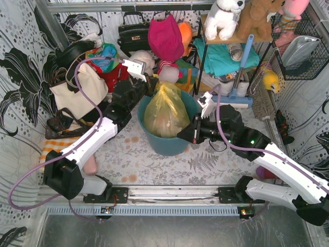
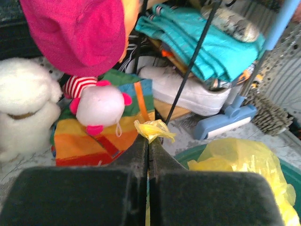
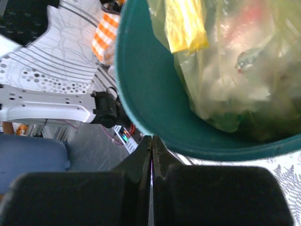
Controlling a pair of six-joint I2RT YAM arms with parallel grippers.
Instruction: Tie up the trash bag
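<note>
The trash bag (image 1: 165, 112), yellow and translucent with pale crumpled stuff inside, bulges out of a teal bin (image 1: 167, 145). My left gripper (image 1: 152, 85) is at the bin's back left rim, shut on a crumpled end of the bag's handle strip (image 2: 153, 129), which pokes out past the fingertips (image 2: 141, 146). The bag's body (image 2: 244, 160) lies to the right of it. My right gripper (image 1: 183, 135) sits at the bin's right side, shut with nothing seen between its jaws, its tips (image 3: 151, 138) just under the teal rim (image 3: 141, 94). A yellow strip (image 3: 186, 23) hangs down the outside of the bag (image 3: 235, 70).
Clutter crowds the back: a cream tote (image 1: 77, 95), a black handbag (image 1: 132, 35), a pink hat (image 1: 165, 37), plush toys (image 2: 96, 106), teal cloth on a shelf rack (image 1: 223, 56) and a blue broom (image 1: 241, 67). A wire basket (image 1: 300, 49) hangs at right.
</note>
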